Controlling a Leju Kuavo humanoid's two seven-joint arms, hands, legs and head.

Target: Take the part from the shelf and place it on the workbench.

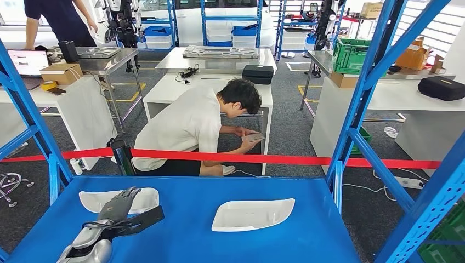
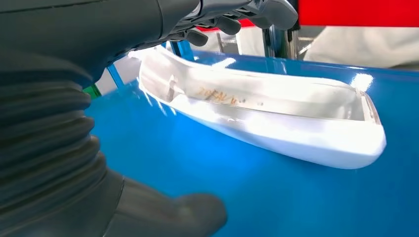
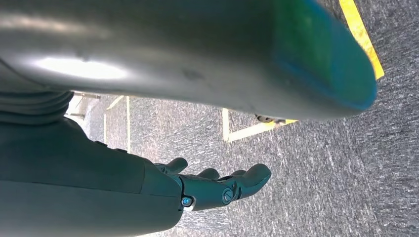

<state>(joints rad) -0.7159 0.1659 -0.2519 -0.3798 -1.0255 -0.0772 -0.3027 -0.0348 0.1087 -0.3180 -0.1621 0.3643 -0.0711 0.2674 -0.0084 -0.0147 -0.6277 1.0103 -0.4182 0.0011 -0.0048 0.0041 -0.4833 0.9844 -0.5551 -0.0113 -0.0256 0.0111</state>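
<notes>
Two white curved parts lie on the blue shelf board (image 1: 186,241): one at the left (image 1: 147,198), one near the middle (image 1: 253,213). My left hand (image 1: 118,205) reaches over the near end of the left part, fingers stretched across its edge. In the left wrist view the part (image 2: 276,113) lies hollow side up, with the fingers (image 2: 237,15) above its far end and the thumb (image 2: 168,217) apart on the near side; nothing is gripped. My right hand (image 3: 212,187) hangs over grey carpet, its fingers loosely spread and holding nothing.
Blue shelf uprights (image 1: 362,98) frame both sides. A red barrier tape (image 1: 274,159) on a black post (image 1: 122,156) runs just behind the shelf. A person (image 1: 192,126) crouches beyond it by a white table (image 1: 164,87). More tables and racks stand farther back.
</notes>
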